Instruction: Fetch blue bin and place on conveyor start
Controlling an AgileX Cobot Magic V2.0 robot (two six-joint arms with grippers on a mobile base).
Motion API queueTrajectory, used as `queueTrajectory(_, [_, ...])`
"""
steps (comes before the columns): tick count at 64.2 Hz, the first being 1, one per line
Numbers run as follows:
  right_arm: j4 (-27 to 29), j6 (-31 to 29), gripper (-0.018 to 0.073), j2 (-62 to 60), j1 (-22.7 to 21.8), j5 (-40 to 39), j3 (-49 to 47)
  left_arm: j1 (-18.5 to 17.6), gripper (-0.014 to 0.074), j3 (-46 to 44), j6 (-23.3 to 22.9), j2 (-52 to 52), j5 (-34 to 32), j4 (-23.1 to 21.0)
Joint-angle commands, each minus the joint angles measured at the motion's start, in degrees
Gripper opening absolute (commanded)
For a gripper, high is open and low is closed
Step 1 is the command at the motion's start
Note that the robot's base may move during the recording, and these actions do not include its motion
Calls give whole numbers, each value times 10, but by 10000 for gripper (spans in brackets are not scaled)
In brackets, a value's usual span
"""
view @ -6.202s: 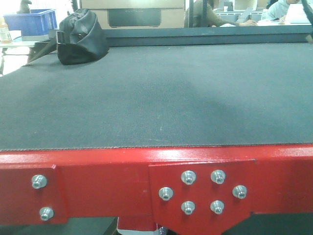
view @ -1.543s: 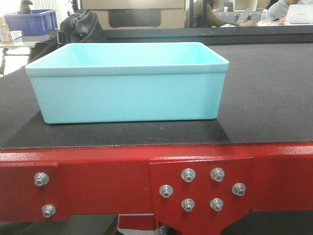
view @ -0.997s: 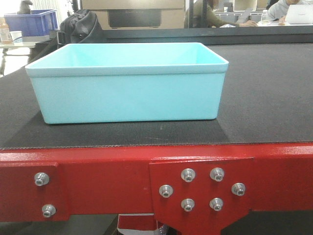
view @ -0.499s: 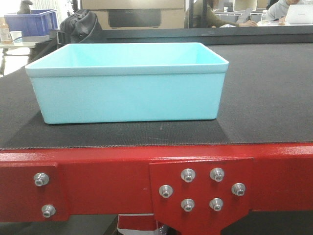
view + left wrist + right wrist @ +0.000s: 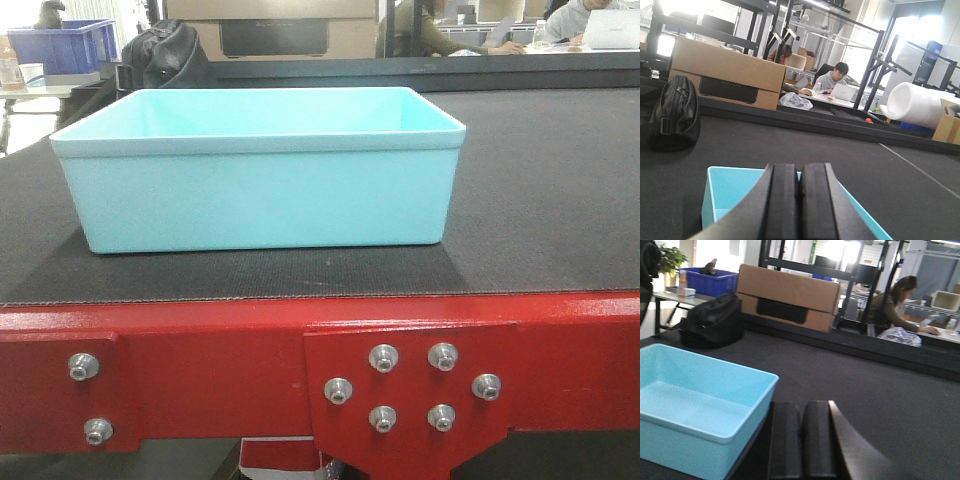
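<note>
The blue bin [image 5: 265, 190], a pale aqua open tub with nothing inside, stands upright on the black belt of the conveyor start [image 5: 540, 180], just behind its red bolted frame [image 5: 200, 360]. No gripper shows in the front view. In the left wrist view my left gripper [image 5: 801, 167] is shut with its pads together over the bin [image 5: 727, 192], holding nothing. In the right wrist view my right gripper [image 5: 804, 405] is shut and empty just right of the bin's right wall [image 5: 695, 400].
A black bag [image 5: 165, 55] lies on the belt behind the bin. Beyond the belt's far edge are a long cardboard box [image 5: 787, 297], a dark blue bin [image 5: 60, 45] on a side table, people at desks [image 5: 837, 82] and a white foam roll [image 5: 920, 102].
Six seconds ago the belt held only the black bag; the blue bin now stands at its front. Over the last 1.5 seconds the bin has not moved.
</note>
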Motion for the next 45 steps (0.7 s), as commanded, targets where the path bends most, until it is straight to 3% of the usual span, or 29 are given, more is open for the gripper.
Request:
queueTrajectory(1, [25,-23,-167,-24,-38,-34,36,-3,-111,0,1,-3,-10,0])
queueTrajectory(8, [63,-23,-167,-55,-80,-43,82,-3,-111,0,1,-3,-10,0])
queueTrajectory(17, [63,-23,-167,-113,-114,-42,145,-3,-111,0,1,-3,-10,0])
queueTrajectory(34, [63,-22,-167,-211,-124,-43,244,-3,-111,0,1,-3,-10,0])
queueTrajectory(40, [63,-22,-167,-211,-125,-72,247,-3,-111,0,1,-3,-10,1])
queueTrajectory(45, [63,-22,-167,-211,-125,-50,247,-3,-111,0,1,-3,-13,1])
